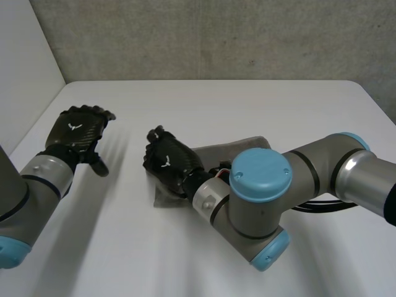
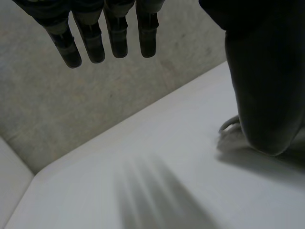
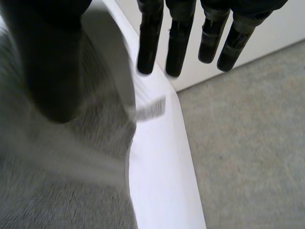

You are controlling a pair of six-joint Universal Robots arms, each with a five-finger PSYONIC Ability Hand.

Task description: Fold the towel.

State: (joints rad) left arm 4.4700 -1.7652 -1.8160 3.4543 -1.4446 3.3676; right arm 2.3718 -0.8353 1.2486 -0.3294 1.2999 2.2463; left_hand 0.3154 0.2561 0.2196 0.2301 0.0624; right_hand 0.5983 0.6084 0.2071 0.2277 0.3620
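A grey towel lies folded on the white table, just right of the middle. My right hand hovers over the towel's left end, palm down. In the right wrist view its fingers are straight and apart from the thumb, and the towel lies loose under the palm with a raised fold beside the thumb. My left hand hangs over bare table at the left, well clear of the towel. Its fingers are straight and spread, holding nothing.
The table's left edge runs far beyond my right hand's fingertips. A white side wall stands at the left and a grey wall at the back. My right arm crosses the table's right half.
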